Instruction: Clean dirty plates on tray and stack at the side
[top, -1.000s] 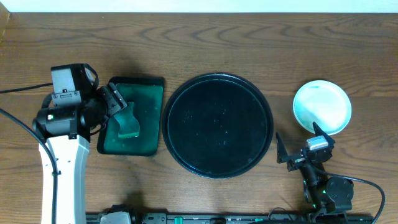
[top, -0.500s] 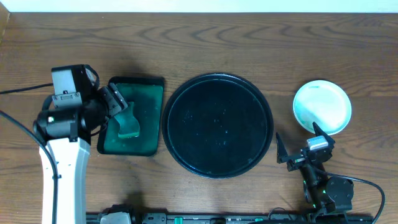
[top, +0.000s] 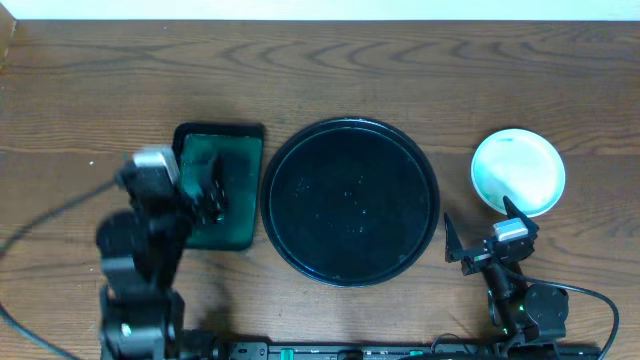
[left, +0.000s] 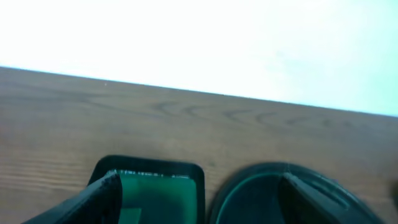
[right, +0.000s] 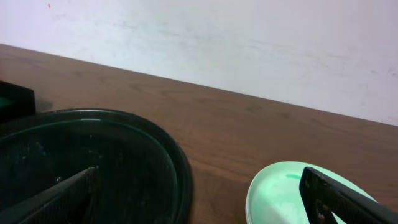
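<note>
Tray (top: 350, 200) at centre frame is bare, no plates on it; plates (top: 518, 172) piled on the tabletop (top: 320, 60) at right of frame, count unclear, top one faintly teal. Task looks about finished. Left gripper (left: 199, 186) spread wide over green tray (top: 230, 140), right gripper (top: 482, 232) spread too, both holding nothing

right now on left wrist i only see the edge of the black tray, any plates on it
Observer: None. Overhead shows the tray bare.
Operator: so where are the plates
Observer: A white plate sits on the tabletop right of the tray, apart from it. I cannot tell how many are stacked.
Operator: right gripper holding anything
Observer: No, the right gripper is open, short of that plate.
</note>
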